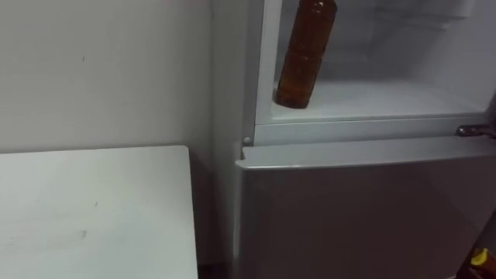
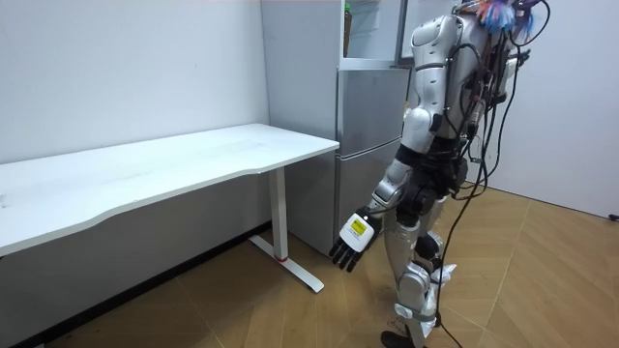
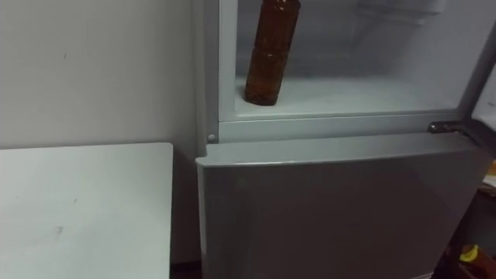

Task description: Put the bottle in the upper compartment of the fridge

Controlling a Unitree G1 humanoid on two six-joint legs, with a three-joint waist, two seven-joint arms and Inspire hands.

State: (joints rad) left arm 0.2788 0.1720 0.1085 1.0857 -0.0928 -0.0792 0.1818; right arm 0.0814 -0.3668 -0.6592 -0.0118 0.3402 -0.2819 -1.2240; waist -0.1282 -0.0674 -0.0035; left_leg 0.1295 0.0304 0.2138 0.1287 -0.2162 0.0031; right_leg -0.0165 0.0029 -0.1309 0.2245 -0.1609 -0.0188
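A brown bottle (image 1: 306, 54) stands upright on the white floor of the upper fridge compartment (image 1: 387, 99), at its front left corner, with no hand on it. The compartment is open, and its top is cut off by the edge of the eye views. In the room view I stand close in front of the fridge (image 2: 372, 145). My left hand (image 2: 353, 235) hangs low at my side, fingers relaxed and pointing down, holding nothing.
The grey lower fridge door (image 1: 364, 209) is shut, with a metal hinge (image 1: 474, 130) at its upper right. A white table (image 1: 93, 209) stands against the wall to the fridge's left with a narrow gap between them. A small yellow thing (image 1: 480, 257) lies low at the right.
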